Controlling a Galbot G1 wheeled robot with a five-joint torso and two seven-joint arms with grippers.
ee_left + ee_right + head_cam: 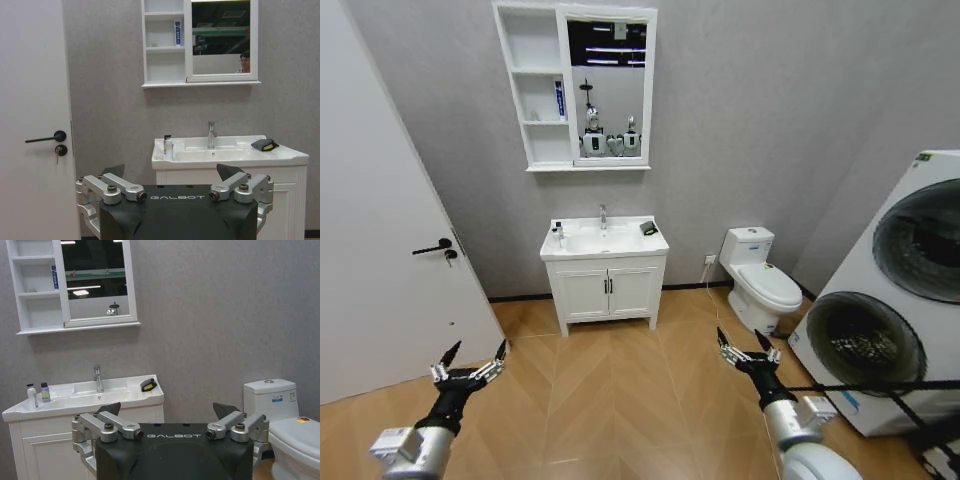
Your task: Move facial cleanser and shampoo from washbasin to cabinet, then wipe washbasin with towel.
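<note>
While two small bottles (39,394) are seen upright at the left end of the washbasin (604,240), near its front corner, one item, a blue-and-white tube (559,99), is already stood in the middle compartment of the cabinet (574,88). Which of these is the cleanser and which the shampoo cannot be told. The towel (264,145), dark with a yellow edge, is laid on the right end of the basin top, beside the chrome tap (212,134) and apart from the bowl; wiping is judged not yet begun.

Progress is judged as early: at least the bottles at the basin are left to be shelved, and the wipe is left after that.

The left gripper (470,368) and right gripper (748,349) are held level in the air, a little above the height of the basin top, well apart from the vanity, both with fingers spread and nothing held. A door (380,250) is noted at left, a toilet (762,283) at right.
</note>
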